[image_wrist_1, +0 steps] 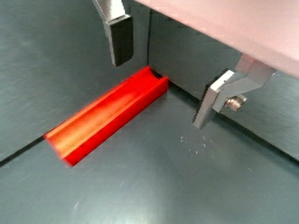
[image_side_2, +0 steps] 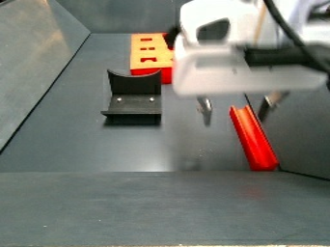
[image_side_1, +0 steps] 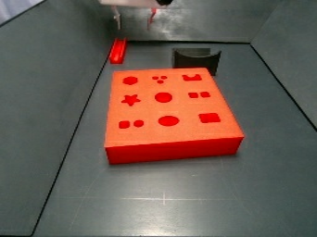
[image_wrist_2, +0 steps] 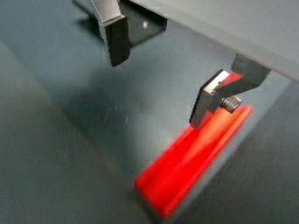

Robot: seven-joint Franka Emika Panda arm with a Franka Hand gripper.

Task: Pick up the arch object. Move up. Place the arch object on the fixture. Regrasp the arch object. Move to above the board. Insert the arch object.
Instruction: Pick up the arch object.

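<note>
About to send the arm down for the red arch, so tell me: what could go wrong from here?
1. The open pincer hangs above the floor with nothing between its fingers, and in both wrist views the red arch lies off to one side of the gap. Going straight down may land a finger on the arch or miss it.
2. The arch lies close along the side wall, so the outer finger may have little room.

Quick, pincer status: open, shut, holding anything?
Pincer: open and empty, hovering over the floor with the arch lying below, not yet gripped.
</note>
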